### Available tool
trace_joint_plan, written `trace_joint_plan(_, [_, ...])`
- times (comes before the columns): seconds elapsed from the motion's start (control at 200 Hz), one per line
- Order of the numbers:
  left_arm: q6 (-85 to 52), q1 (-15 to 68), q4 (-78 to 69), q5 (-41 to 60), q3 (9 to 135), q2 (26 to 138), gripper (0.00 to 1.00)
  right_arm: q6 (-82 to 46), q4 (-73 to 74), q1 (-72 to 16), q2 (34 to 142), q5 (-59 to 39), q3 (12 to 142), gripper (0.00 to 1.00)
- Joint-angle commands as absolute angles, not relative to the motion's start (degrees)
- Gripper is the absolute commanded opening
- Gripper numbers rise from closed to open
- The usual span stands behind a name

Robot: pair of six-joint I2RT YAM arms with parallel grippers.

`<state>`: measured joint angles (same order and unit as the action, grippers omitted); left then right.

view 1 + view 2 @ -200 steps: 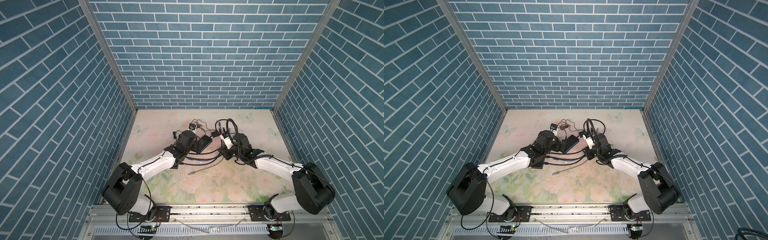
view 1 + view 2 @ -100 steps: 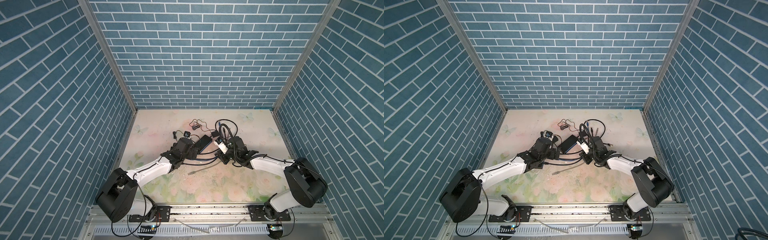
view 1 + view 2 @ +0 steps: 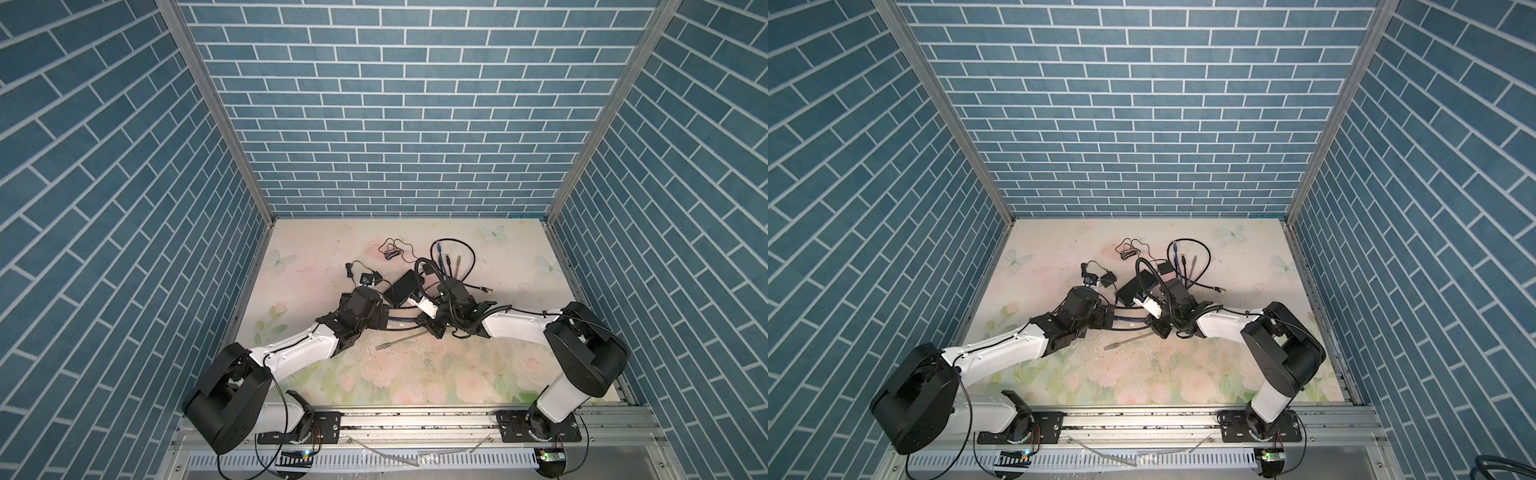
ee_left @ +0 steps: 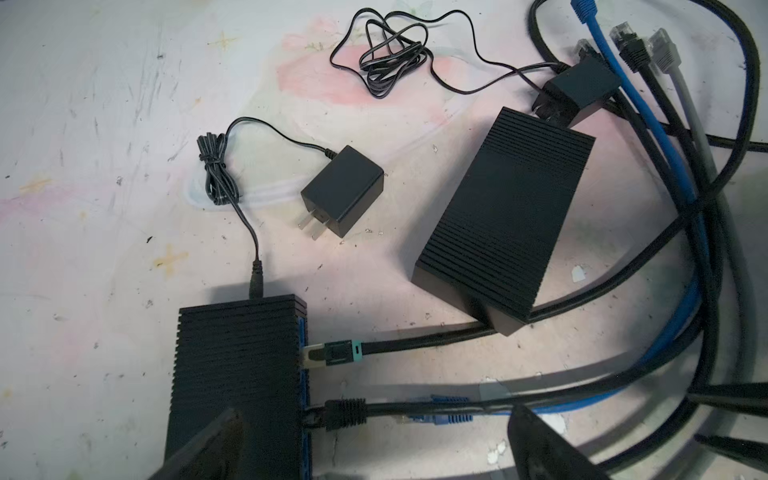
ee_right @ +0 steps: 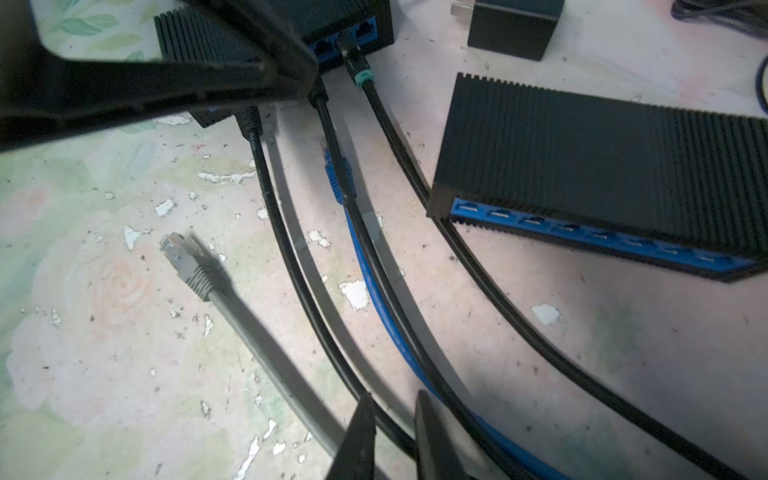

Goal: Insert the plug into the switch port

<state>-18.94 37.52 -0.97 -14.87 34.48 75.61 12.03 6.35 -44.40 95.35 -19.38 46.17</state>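
— Left hand point(image 4: 374, 411)?
— Fingers wide apart over the black ribbed switch box point(image 4: 237, 365) on the table point(image 4: 104, 124).
— Right hand point(image 5: 394, 395)?
— Nearly together around a thin black cable point(image 5: 286, 257); grip unclear. Its black plug point(image 5: 249, 120) sits at the switch's blue port face, possibly seated.

Your desk point(image 4: 104, 104) has a matt printed top, scuffed all over and rough where the coating has flaked into white chips. The switch point(image 4: 237, 365) is matt black plastic with fine ribs and a smooth blue port face; the second switch point(image 4: 507, 216) has the same finish. The grey plug point(image 5: 183, 253) has a clear plastic tip and a ribbed rubbery boot. The cables point(image 4: 415, 343) wear smooth, faintly shiny sheaths. The power adapter point(image 4: 345, 187) is smooth matt plastic with bare metal prongs. The frame rails point(image 3: 216, 108) look like brushed metal.
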Motion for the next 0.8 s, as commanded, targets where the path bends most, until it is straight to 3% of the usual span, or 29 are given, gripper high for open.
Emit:
trace_joint_plan(0.0, [-20.01,37.45,-1.05,-16.58,32.95,73.86,1.00,16.65,5.25,-45.13,97.06,-22.06,49.07,0.20])
trace_joint_plan(0.795, [-21.10,35.88,-0.62,-17.49,30.18,72.45,1.00,22.90,0.97,-46.76,105.54,-21.39,55.48,0.21])
